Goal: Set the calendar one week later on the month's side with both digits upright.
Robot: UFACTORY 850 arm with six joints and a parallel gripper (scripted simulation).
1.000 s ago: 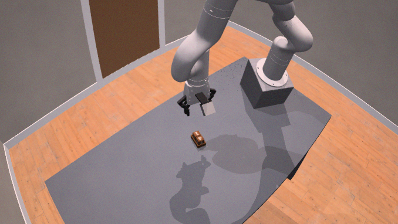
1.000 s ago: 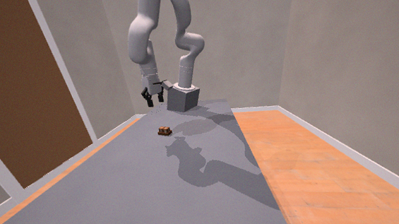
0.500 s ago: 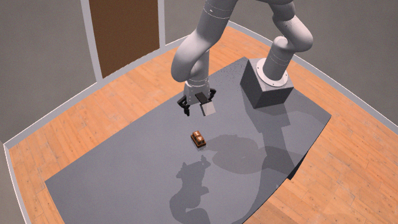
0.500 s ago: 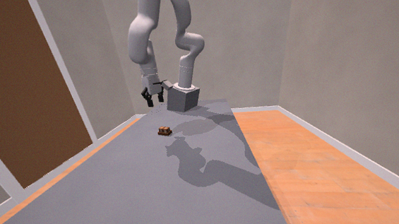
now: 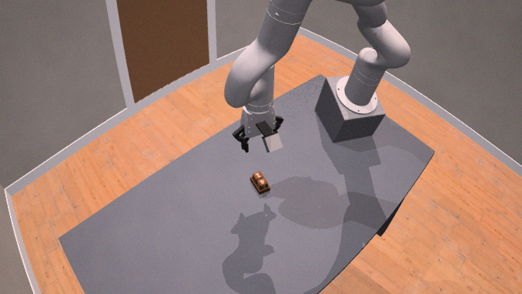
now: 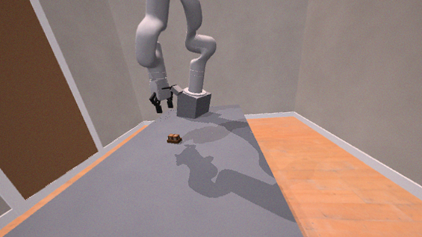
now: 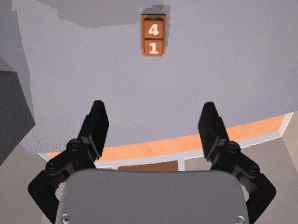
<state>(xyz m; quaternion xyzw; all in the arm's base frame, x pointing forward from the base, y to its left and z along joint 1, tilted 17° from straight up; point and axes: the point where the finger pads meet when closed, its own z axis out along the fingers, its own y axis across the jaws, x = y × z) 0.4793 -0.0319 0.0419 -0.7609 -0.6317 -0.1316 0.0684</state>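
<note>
The calendar (image 5: pixel 260 182) (image 6: pixel 174 138) (image 7: pixel 153 34) is a small brown tray with two orange cubes standing in it side by side, near the middle of the grey table (image 5: pixel 154 215). In the wrist view the cube tops show a 4 (image 7: pixel 153 30) and a 1 (image 7: pixel 153 48). The side with the month's name is too small to read in any view. My gripper (image 5: pixel 259 140) (image 6: pixel 164 107) (image 7: pixel 153 112) is open and empty. It hangs well above the table, off to the robot base's side of the calendar, apart from it.
The robot's grey base block (image 5: pixel 348 115) (image 6: pixel 193 105) stands at the table's far end. The table edge drops to a wooden floor (image 5: pixel 462 215) on all sides. The arm's shadow falls on the table beside the calendar.
</note>
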